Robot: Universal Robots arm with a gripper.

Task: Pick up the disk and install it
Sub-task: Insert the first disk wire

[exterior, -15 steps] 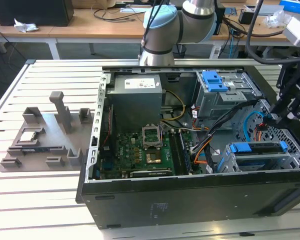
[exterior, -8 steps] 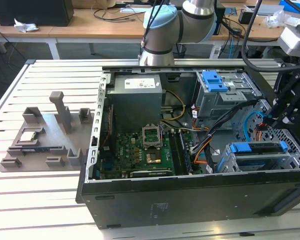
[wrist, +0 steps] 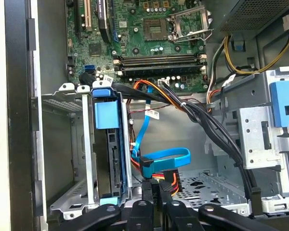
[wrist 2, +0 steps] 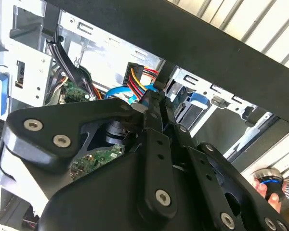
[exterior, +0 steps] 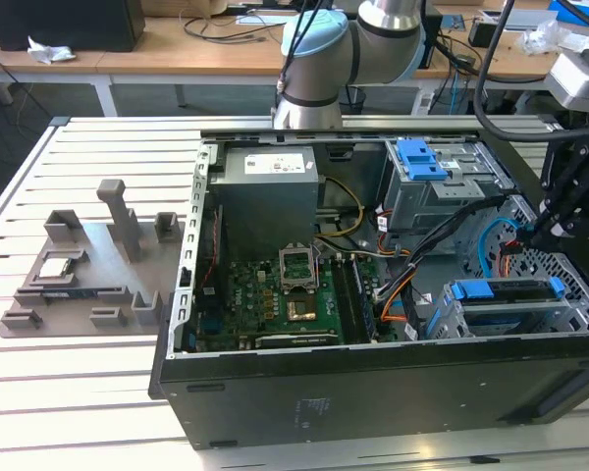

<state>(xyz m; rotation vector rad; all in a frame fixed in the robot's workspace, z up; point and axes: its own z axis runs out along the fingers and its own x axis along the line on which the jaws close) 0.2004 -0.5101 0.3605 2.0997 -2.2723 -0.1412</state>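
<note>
A pale slatted metal table [exterior: 88, 378] fills the foreground of the exterior view. At twelve o'clock behind it runs a long wooden desk [exterior: 167, 44] on white legs, strewn with cables [exterior: 211, 22], with grey floor [exterior: 39, 98] beneath.

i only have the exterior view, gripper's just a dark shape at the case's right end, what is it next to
observer: in the first wrist view the gripper is right beside a connector with red, yellow and black wires. A blue flat cable loops close by.
operator: is it carrying the disk
observer: no, the disk stands in its blue carrier inside the drive cage, beside the gripper and apart from it.
operator: anyone near the rig
observer: the second wrist view catches a person's hand just beyond the black case wall.
</note>
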